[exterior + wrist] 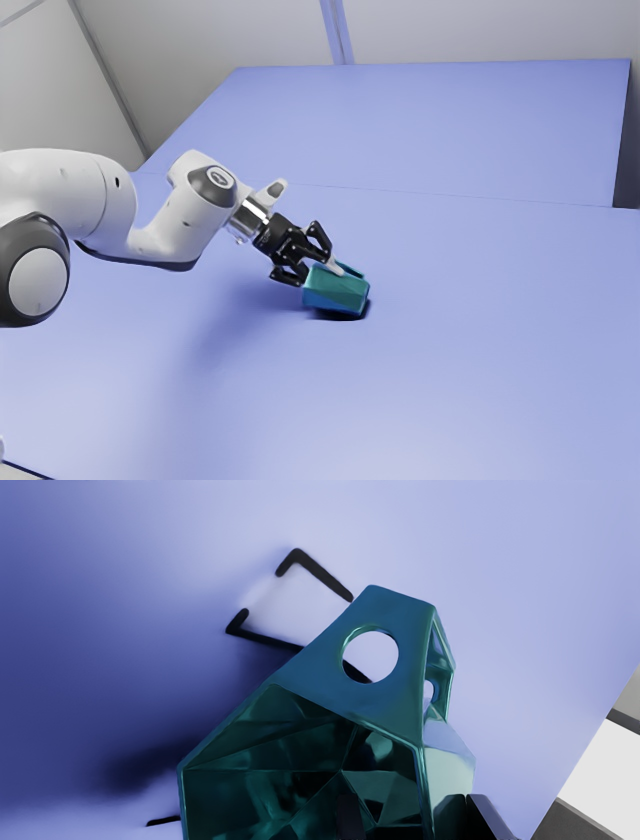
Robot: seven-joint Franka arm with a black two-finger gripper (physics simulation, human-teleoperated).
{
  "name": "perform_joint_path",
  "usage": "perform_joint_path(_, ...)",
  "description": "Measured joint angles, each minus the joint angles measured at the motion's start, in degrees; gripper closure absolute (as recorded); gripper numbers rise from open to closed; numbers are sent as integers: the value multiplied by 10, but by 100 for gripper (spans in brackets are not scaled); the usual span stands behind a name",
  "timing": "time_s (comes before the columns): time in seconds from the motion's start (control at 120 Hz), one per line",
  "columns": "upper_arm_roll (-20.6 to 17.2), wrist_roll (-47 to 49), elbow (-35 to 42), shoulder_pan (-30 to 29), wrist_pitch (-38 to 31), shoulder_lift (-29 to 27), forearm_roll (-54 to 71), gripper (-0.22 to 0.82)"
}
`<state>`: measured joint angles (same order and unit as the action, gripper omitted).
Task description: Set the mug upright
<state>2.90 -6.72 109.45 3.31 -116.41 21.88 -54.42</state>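
The teal faceted mug [337,291] lies on its side on the blue table, its mouth toward my gripper [316,268], which reaches down to it at a slant. In the wrist view the mug [305,695] shows its dark hollow inside and a flat blue-green part with a round hole. The gripper [407,816] is open, with one finger [348,816] in front of the mouth and the other [452,816] outside the side wall. That wall runs between them, with a gap to the first finger. The mug's far end is hidden in the wrist view.
The blue table [450,370] extends around the mug, with its far edge toward the pale wall [480,30]. Dark bent marks [325,575] show on the surface beside the mug in the wrist view. A table edge runs along one side there, with a grey and white area beyond.
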Motion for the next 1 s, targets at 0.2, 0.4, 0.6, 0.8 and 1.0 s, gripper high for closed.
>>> perform_joint_path(0.2, -14, 4, -22, 8, -7, -1, 5, 69)
perform_joint_path(0.4, -24, 9, -31, 9, -17, -2, 10, 75)
perform_joint_path(0.6, -29, 24, -25, 18, -39, -51, 93, 76)
perform_joint_path(0.8, -30, 55, 2, 31, -57, -114, 257, 76)
perform_joint_path(1.0, -30, 99, 115, 53, -101, -211, 427, 77)
